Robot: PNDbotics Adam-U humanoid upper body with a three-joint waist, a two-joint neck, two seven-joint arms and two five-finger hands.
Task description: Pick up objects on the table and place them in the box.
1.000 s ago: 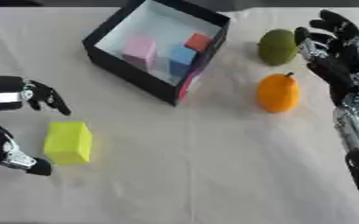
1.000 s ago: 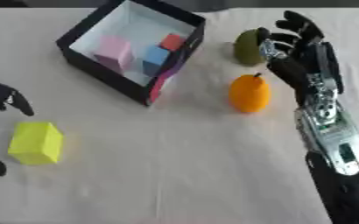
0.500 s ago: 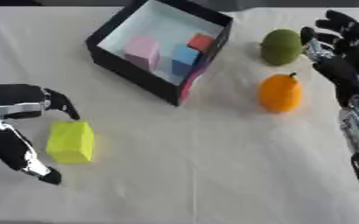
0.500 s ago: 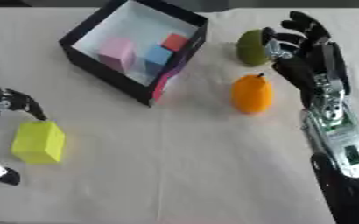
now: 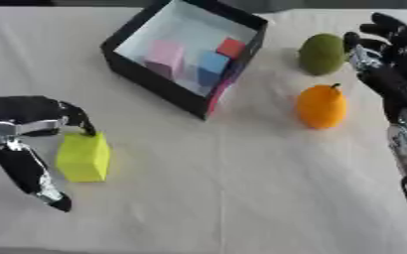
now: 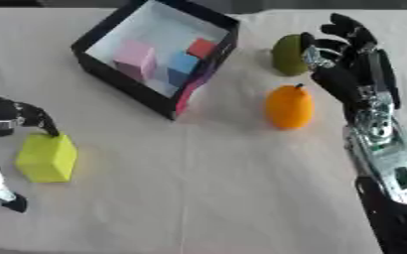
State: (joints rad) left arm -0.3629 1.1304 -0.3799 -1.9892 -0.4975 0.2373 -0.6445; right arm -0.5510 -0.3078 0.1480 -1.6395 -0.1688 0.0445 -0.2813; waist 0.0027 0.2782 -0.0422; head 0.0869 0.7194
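Near the table's point(image 5: 241, 198) left edge, closest to the robot: left hand point(image 5: 20, 134), fingers spread wide around a yellow block point(image 5: 84, 157). One finger arches over the block's far top corner and seems to touch it; the thumb reaches down past the block's near left side, apart from it. Nothing gripped yet. The block rests flat on the white cloth, well apart from the box.

Toward the table's middle right: orange fruit point(image 5: 321, 106), upright on the cloth, stem uppermost, untouched.

Along the right edge: right hand point(image 6: 350, 69), fingers relaxed and pointing to the far side, holding nothing; it hovers well above the table, higher than the green fruit point(image 5: 321, 53).

Far side, left of centre: black box point(image 5: 146, 77) with a pale interior, set at an angle to the table's edges. Already inside: pink block point(image 5: 165, 55) by the box's near wall, blue block and red block by its right wall.

Step in hand, as judged: the grasp of the yellow block, fingers placed around it but not closed. Three items remain outside the box.

Next move calls for: closing thumb and fingers onto opposite faces of the yellow block, lifting it clear of the cloth, then carrying it toward the far side, over the box's near wall, and releasing it into the open space left of the pink block
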